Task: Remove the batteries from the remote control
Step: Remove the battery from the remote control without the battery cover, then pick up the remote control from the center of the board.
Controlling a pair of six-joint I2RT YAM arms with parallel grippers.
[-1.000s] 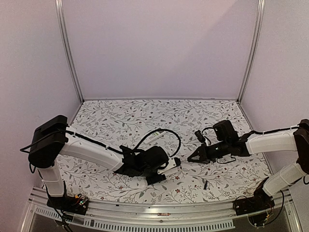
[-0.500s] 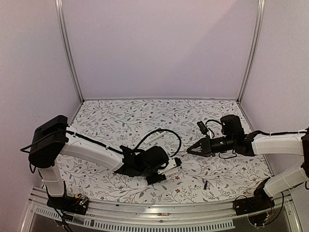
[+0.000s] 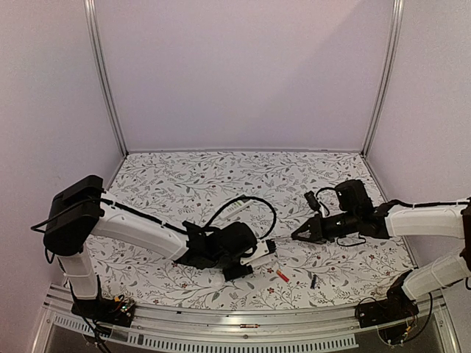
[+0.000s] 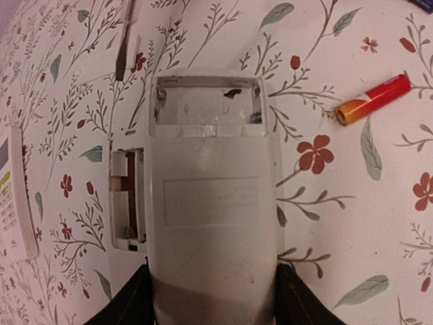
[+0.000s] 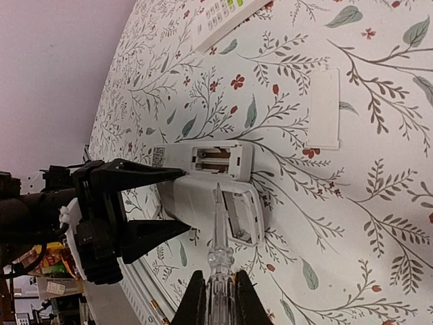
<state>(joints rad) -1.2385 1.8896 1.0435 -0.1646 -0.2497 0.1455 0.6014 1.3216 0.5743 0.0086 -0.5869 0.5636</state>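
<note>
Red-orange cylindrical battery (image 4: 373, 99) is the newcomer. A second ago and half a second ago the flowered tablecloth (image 3: 184, 184) beside the pale grey plastic remote control (image 4: 213, 217) was bare at that spot, and now the cell lies flat there, out of the remote. It is just beyond the remote's open end and apart from it. In the left wrist view its long axis runs on a slant, with the orange end nearest the remote and the red end pointing up and away. The remote's battery bay (image 4: 206, 101) gapes with only its springs showing.

The left gripper (image 4: 211, 301) has not shifted, and its jaws are clamped on the remote's lower body. The right gripper (image 5: 218, 301) has drawn back a little from the remote's open end since half a second ago. Its jaws are nearly together on a thin clear stick-like tool (image 5: 218, 230), whose tip points at the remote.

A second pale remote with an open bay (image 5: 210, 159) lies against the held one. A flat white battery cover (image 5: 323, 108) lies well beyond both. A short dark piece (image 3: 313, 281) past the battery may be another cell, but it is too small to tell.
</note>
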